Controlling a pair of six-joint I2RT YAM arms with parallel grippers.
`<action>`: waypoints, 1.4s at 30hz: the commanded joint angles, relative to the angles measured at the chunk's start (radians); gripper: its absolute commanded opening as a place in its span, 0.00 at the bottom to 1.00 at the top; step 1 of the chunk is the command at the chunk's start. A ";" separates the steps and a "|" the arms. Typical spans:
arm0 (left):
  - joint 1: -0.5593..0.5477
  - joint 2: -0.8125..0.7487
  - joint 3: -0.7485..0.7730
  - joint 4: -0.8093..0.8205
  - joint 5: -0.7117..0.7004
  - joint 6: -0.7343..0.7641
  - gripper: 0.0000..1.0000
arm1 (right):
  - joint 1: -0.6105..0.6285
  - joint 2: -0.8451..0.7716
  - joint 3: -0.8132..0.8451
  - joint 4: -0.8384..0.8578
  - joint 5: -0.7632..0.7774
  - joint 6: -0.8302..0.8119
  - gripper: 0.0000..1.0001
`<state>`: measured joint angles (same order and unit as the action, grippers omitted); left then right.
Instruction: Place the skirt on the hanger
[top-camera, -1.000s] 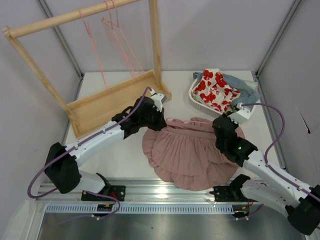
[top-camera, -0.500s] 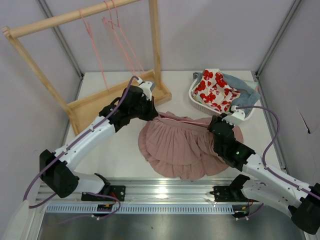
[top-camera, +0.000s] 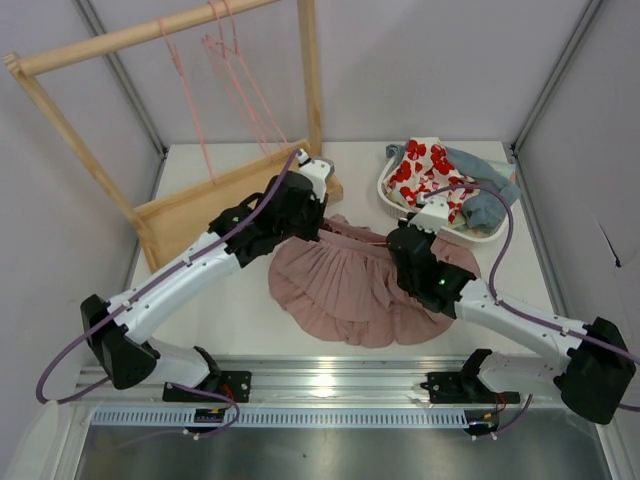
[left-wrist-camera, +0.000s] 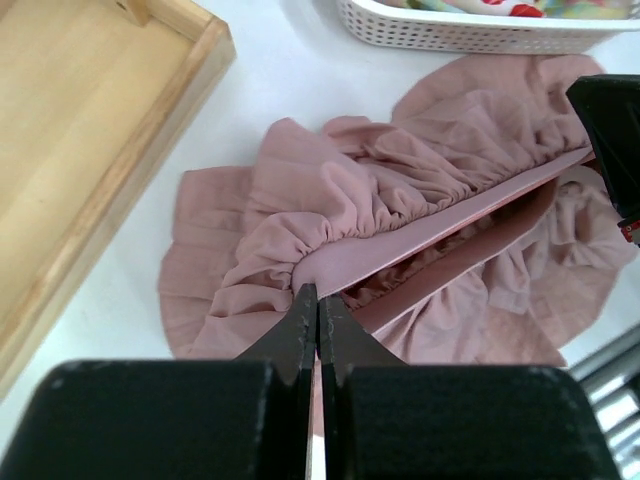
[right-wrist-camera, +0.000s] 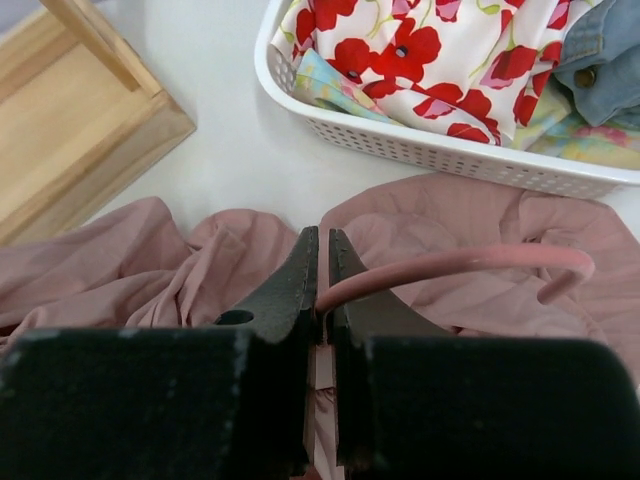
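The dusty-pink pleated skirt (top-camera: 335, 290) lies spread on the white table between both arms. My left gripper (top-camera: 320, 225) is shut on its gathered waist, as the left wrist view shows (left-wrist-camera: 318, 290), with the skirt (left-wrist-camera: 400, 190) stretched away from it. My right gripper (top-camera: 397, 240) is shut on a thin pink hanger (right-wrist-camera: 450, 265) whose hook curls over the skirt (right-wrist-camera: 150, 265). In the top view the hanger (top-camera: 362, 238) shows as a thin line along the waist between the grippers. The right gripper (right-wrist-camera: 322, 235) sits just above the fabric.
A wooden rack (top-camera: 150, 35) with a tray-like base (top-camera: 215, 205) stands at back left, with several pink hangers (top-camera: 235, 70) on its bar. A white basket (top-camera: 395, 205) at back right holds a red-flowered cloth (top-camera: 425, 180) and a blue-grey garment (top-camera: 490, 205).
Both grippers have moved toward the back of the table, the right one also leftward. The skirt has been dragged back and left with them and is more bunched.
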<state>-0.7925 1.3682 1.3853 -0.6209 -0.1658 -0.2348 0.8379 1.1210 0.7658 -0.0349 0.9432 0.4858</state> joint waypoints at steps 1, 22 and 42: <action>-0.034 0.020 0.087 -0.033 -0.221 0.038 0.00 | 0.000 0.048 0.088 -0.065 0.086 -0.084 0.00; -0.134 0.157 0.250 -0.003 -0.143 0.000 0.01 | 0.026 0.109 0.273 -0.019 -0.179 -0.038 0.00; -0.143 -0.061 0.126 -0.053 -0.115 0.113 0.77 | 0.021 0.161 0.532 -0.152 -0.320 -0.272 0.00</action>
<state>-0.9306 1.4082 1.4681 -0.6617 -0.3058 -0.2207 0.8597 1.2949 1.1942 -0.2127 0.7094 0.2859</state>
